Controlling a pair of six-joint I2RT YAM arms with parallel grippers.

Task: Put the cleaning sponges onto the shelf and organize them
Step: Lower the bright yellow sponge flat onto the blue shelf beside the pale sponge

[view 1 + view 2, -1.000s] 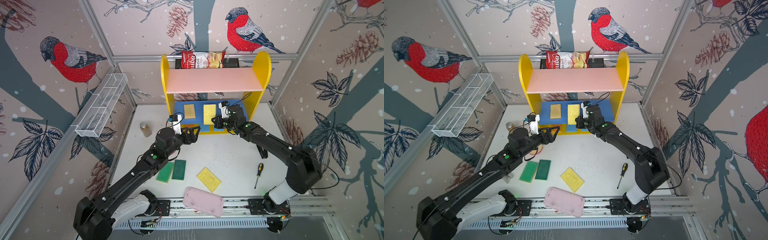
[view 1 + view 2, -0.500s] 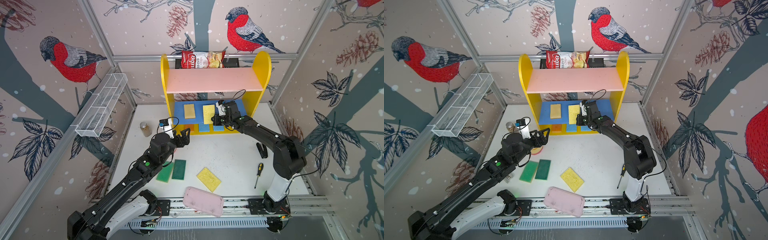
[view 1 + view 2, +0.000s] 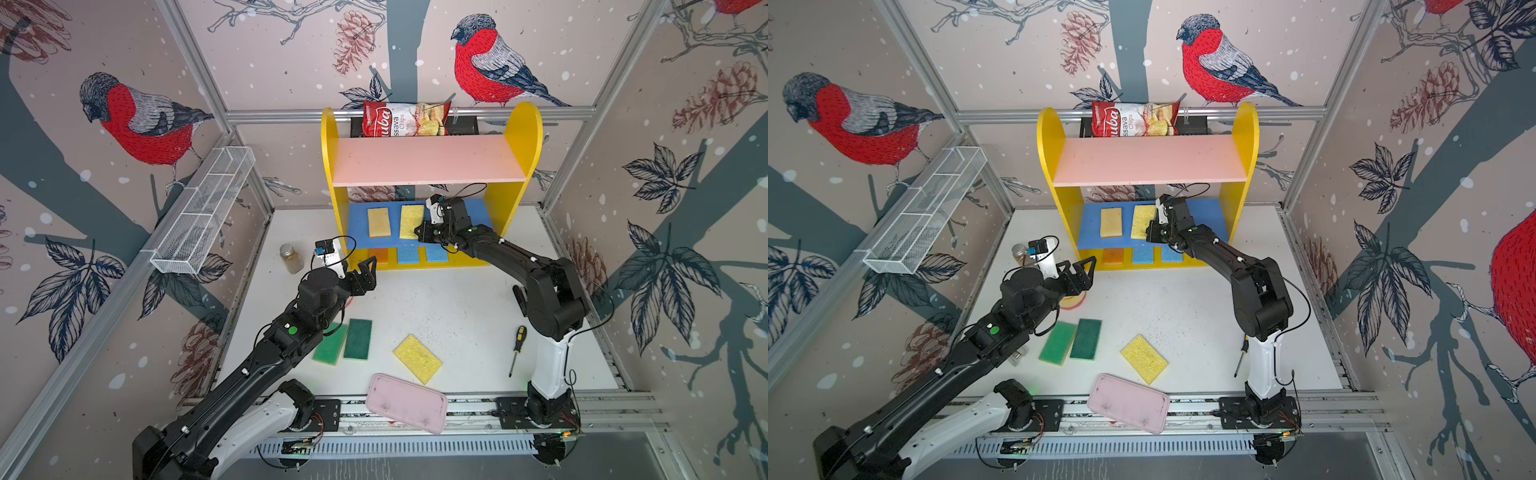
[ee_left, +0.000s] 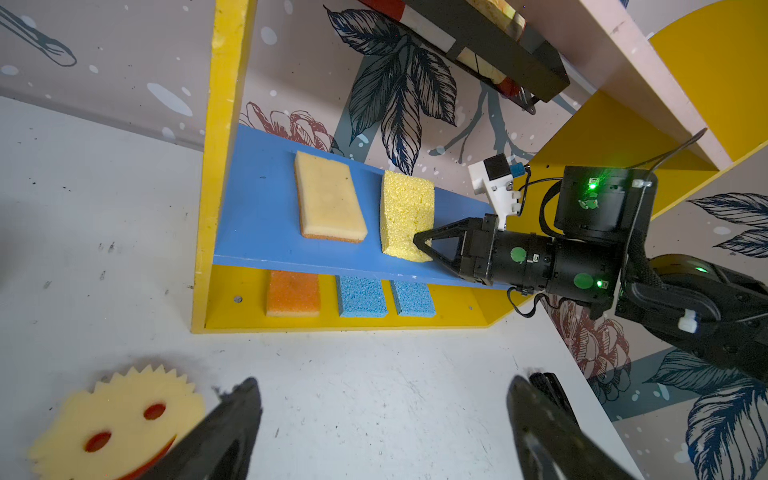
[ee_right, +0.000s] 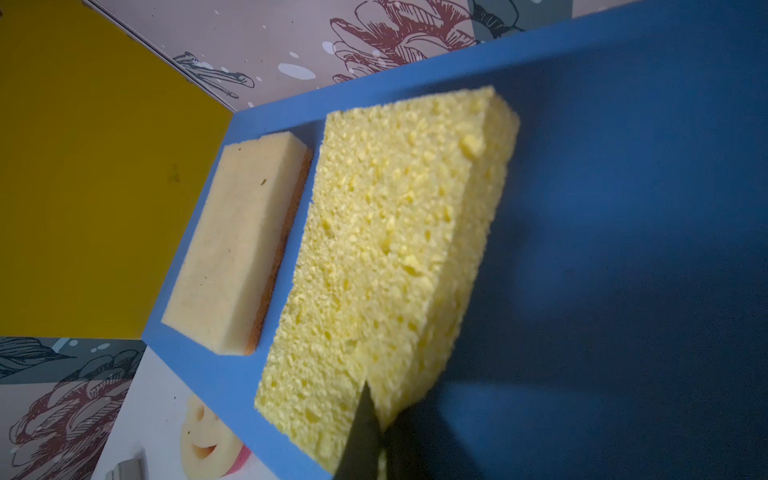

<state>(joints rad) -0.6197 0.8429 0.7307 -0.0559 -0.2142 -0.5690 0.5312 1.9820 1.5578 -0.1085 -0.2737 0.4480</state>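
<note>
Yellow shelf (image 3: pixel 521 137) holds five sponges (image 3: pixel 378 222) (four wait on the counter (image 3: pixel 436 299)). Right tool (image 4: pixel 417 242) is closed, touching the yellow one (image 4: pixel 407 208). Left tool (image 4: pixel 382 386) is wide, empty.

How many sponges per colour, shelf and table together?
Yellow sponges: 2
Blue sponges: 2
Green sponges: 2
Tan sponge: 1
Orange sponge: 1
Smiley sponge: 1
Total: 9
</note>
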